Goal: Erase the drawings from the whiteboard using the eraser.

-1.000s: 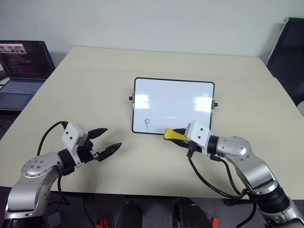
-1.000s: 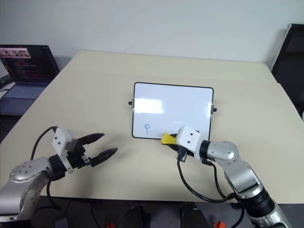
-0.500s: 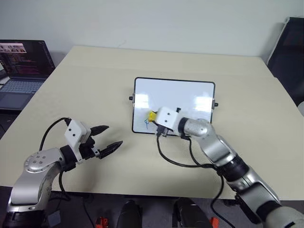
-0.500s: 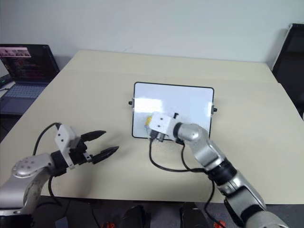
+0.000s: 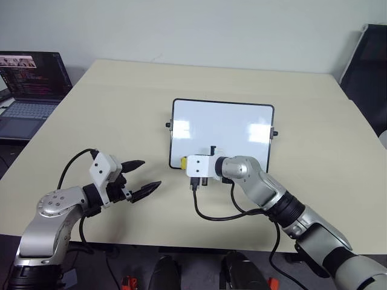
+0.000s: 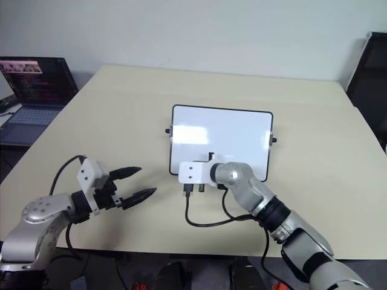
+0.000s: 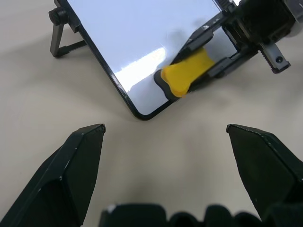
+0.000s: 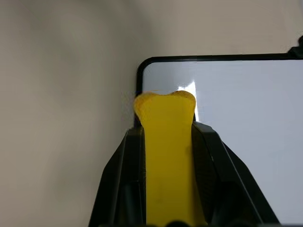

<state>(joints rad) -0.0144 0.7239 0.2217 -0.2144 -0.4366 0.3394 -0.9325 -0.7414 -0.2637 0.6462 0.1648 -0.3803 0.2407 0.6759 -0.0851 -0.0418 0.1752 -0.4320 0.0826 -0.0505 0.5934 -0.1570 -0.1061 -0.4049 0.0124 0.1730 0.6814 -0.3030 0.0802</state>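
The whiteboard (image 5: 230, 124) stands tilted on the middle of the beige table (image 5: 115, 109). My right gripper (image 5: 184, 164) is shut on the yellow eraser (image 7: 188, 72), which presses against the board's near left corner (image 8: 142, 64). The eraser (image 8: 168, 137) sticks out between the black fingers (image 8: 208, 156). No drawings show on the white surface; the patch under the eraser and gripper is hidden. My left gripper (image 5: 151, 173) hovers open over bare table, to the left of the board and apart from it, with nothing between its fingers (image 7: 80, 161).
An open laptop (image 5: 27, 84) with a lit screen sits beyond the table's left edge. A black chair (image 5: 369, 66) stands at the far right. A black cable (image 5: 211, 215) loops on the table under my right wrist.
My right gripper has carried the eraser leftward along the board's near edge, across the blue loop, to the near left corner. The loop no longer shows. The left gripper has hardly moved.
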